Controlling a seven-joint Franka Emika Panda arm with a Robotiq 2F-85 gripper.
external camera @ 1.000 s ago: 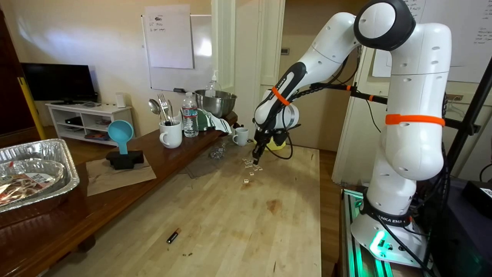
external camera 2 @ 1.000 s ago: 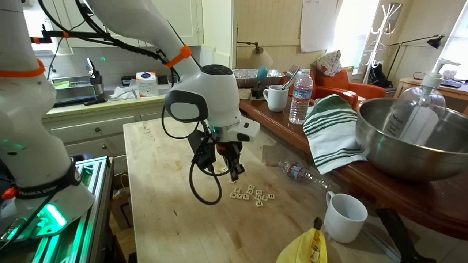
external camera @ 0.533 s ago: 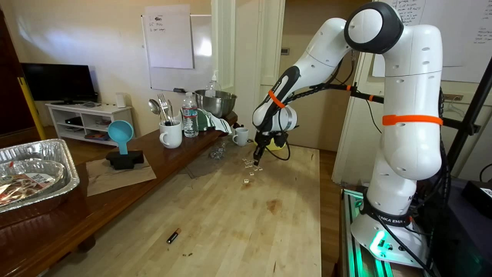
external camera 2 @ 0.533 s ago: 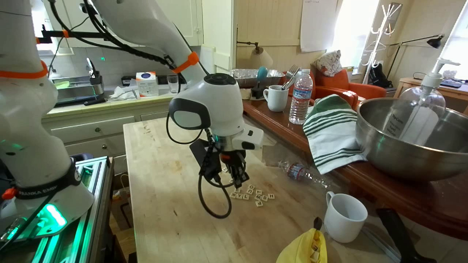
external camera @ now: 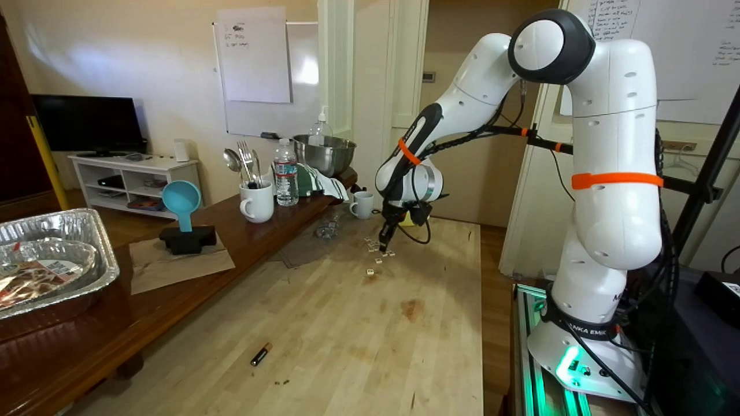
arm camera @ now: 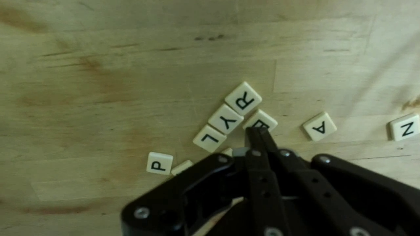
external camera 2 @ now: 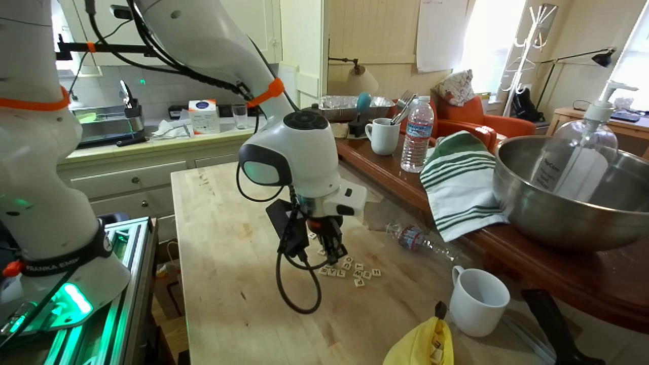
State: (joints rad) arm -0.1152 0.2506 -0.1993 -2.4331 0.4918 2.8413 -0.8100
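Exterior view of the tabletop (external camera: 358, 335): pale wood, scratched and stained brown; I see a battery (external camera: 261, 354) lying on it, well apart from the scattered letter tiles (external camera 2: 358, 274).
Counter (external camera: 248, 242): dark wood running alongside, bearing a foil tray (external camera: 101, 254), a blue scoop (external camera: 181, 199), a mug of cutlery (external camera: 257, 203), a water bottle (external camera: 287, 176), a striped towel (external camera 2: 456, 187) and a metal bowl (external camera 2: 537, 213) with a soap bottle (external camera 2: 568, 167) in it.
White mug (external camera 2: 479, 301): standing on the tabletop near a yellow pouch (external camera 2: 416, 344).
Armchair (external camera 2: 469, 115): orange, beyond the counter; in an exterior view I also get a television (external camera: 87, 121).
Claw (arm camera: 259, 131): low over the letter tiles, its fingers pressed together at the tips.
Half-covered tile (arm camera: 264, 119): just behind those tips as my wrist camera sees it; I can't tell whether they touch, and part of its letter is blocked.
Slanting row: R-tile (arm camera: 243, 98), Y-tile (arm camera: 225, 119) and L-tile (arm camera: 209, 138), edge to edge, just beside the half-covered tile.
A-tile (arm camera: 320, 126): by itself, to the right of the claw's tips in the wrist view.
P-tile (arm camera: 159, 163): near the L-tile, with another tile (arm camera: 182, 166) just beside it, partly behind the claw.
Black handle (external camera 2: 550, 324): runs out of the bottom of an exterior view, as does the yellow pouch; I can't make out what the handle belongs to.
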